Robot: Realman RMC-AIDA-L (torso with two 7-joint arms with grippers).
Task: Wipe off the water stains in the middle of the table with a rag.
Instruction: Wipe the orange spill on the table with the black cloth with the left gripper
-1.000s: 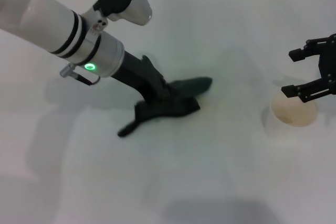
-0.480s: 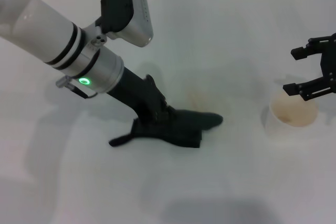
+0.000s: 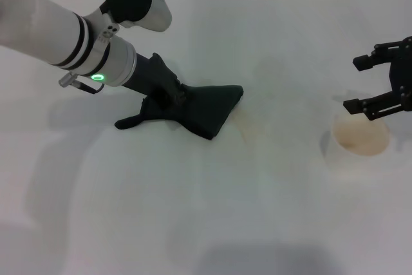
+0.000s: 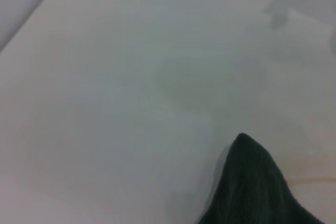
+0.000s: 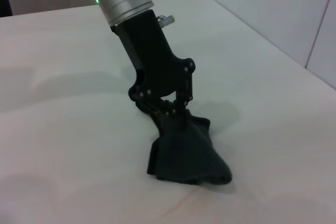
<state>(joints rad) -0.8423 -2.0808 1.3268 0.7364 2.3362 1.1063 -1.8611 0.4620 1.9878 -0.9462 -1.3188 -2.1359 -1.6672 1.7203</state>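
Dark rag is clamped by left gripper, pressed flat for wiping faint stain; right gripper is parked, spread.

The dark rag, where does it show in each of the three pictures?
Head view: the rag lies left of centre on the table, under the left gripper.
Left wrist view: one corner of the rag at the lower edge.
Right wrist view: central, low, the rag below that same gripper, the shared landmark.

Soft matt cloth rag on a smooth white table.
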